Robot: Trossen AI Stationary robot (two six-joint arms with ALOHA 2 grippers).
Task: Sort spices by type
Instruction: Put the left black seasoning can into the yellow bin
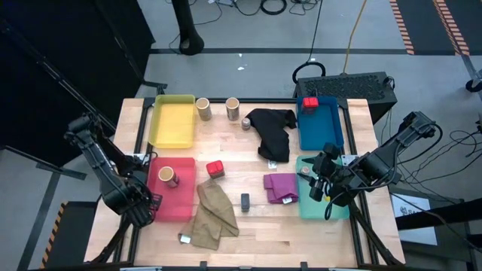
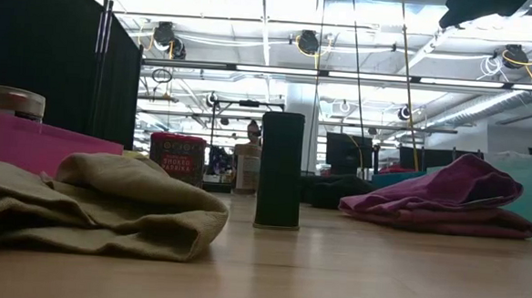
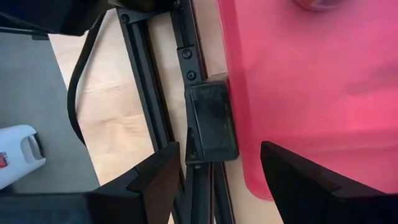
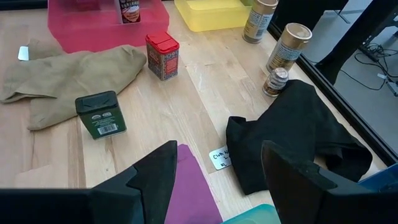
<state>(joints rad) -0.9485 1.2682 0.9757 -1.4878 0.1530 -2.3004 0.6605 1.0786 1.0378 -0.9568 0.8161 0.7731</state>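
Left gripper (image 3: pixel 219 155): hangs released, fingers apart with nothing between, above the outer edge of the red tray (image 1: pixel 179 205) at the table's left side.

Right gripper (image 4: pixel 217 152): likewise released and holding nothing, hovers over the teal tray (image 1: pixel 316 209) at the right side, pointing across the table toward the cloths.

Spices, by place:
- In the red tray: one tan cylinder (image 1: pixel 167 177), upright, near the tray's far end.
- Beside the yellow tray (image 1: pixel 172 124), on bare wood at the far edge: two more tan cylinders (image 1: pixel 204 109) (image 1: pixel 233 108), upright, side by side but apart.
- Just beside the black cloth (image 1: pixel 273 134): a small grey jar (image 1: pixel 246 123), near the second cylinder.
- In the blue tray (image 1: pixel 322 129), at its far end: a red box (image 1: pixel 309 102).
- Mid-table, between red tray and black cloth: another red box (image 1: pixel 215 168), upright, close to the khaki cloth (image 1: pixel 213 217).
- Between khaki cloth and purple cloth (image 1: pixel 280 188): a dark block (image 1: pixel 245 201), standing upright, touching neither.
- In the teal tray, close to the right gripper: a small round container (image 1: pixel 306 172), too small to tell the kind.

Beside the khaki cloth's near corner: a small white tag (image 1: pixel 183 239).
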